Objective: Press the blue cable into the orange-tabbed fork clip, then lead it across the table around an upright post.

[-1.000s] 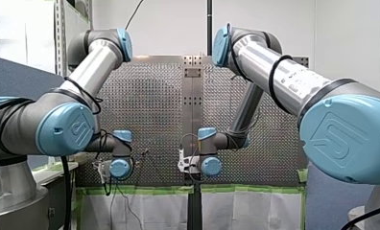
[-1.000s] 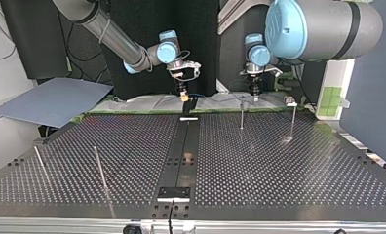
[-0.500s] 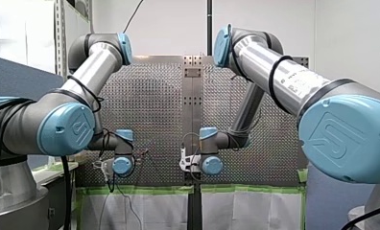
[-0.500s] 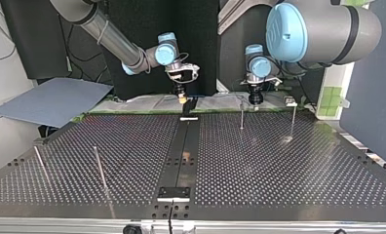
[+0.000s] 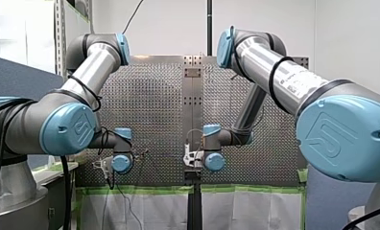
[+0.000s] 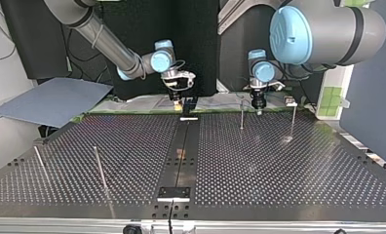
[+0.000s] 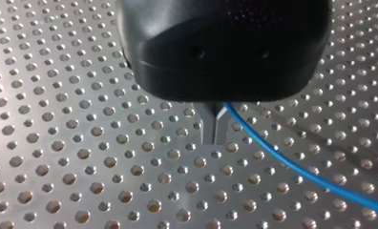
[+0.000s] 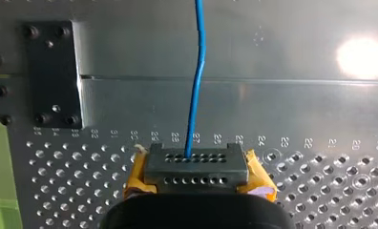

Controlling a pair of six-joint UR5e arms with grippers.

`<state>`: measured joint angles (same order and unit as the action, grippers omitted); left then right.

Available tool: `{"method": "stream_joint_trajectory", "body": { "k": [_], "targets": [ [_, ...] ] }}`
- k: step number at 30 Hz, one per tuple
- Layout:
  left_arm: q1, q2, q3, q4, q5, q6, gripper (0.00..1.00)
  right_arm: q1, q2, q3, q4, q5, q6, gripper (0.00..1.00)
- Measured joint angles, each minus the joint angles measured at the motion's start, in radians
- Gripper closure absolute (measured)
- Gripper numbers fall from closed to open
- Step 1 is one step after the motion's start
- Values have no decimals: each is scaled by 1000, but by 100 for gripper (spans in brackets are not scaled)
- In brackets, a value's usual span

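Perforated table [image 6: 279, 170] closest to the top view's camera, with 2 thin posts [image 6: 100, 168] at its left and a black strip [image 6: 179, 170] up the middle. Further back, 2 upright posts [image 6: 241, 117] at right. Way back at the far edge, right gripper [image 8: 195, 164], yellow pads, clamped on the blue cable [image 8: 196, 86]. Left gripper [image 7: 215, 129] pinched tight on it too, metal fingers together, cable trailing sideways over the holes.

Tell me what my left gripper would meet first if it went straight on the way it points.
The perforated table: the left gripper points down at it with nothing between, as far as the left wrist view shows. The blue cable leaves its fingers sideways, out of that line.
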<state>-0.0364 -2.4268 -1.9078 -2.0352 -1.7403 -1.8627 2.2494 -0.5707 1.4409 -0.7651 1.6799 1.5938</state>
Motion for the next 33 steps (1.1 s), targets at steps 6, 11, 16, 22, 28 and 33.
{"method": "stream_joint_trajectory", "body": {
  "k": [6, 11, 16, 22, 28, 33],
  "targets": [
    [7, 0, 7, -15, 33, -5, 100, -12, 3, -5, 6, 0, -2, 100],
    [10, 1, 8, -30, 53, -17, 100, -13, 11, -5, 9, 0, -4, 100],
    [15, 1, 10, -55, 60, -9, 100, -14, 14, -5, 13, 0, -6, 100],
    [15, 1, 15, -80, 47, 29, 100, -14, 15, -6, 14, -3, -5, 100],
    [19, 1, 22, -109, 23, 81, 89, -14, 16, -6, 13, -13, -5, 100],
    [24, 1, 23, -133, 45, 122, 29, -14, 16, -6, 14, -15, -5, 100]
  ]
}}
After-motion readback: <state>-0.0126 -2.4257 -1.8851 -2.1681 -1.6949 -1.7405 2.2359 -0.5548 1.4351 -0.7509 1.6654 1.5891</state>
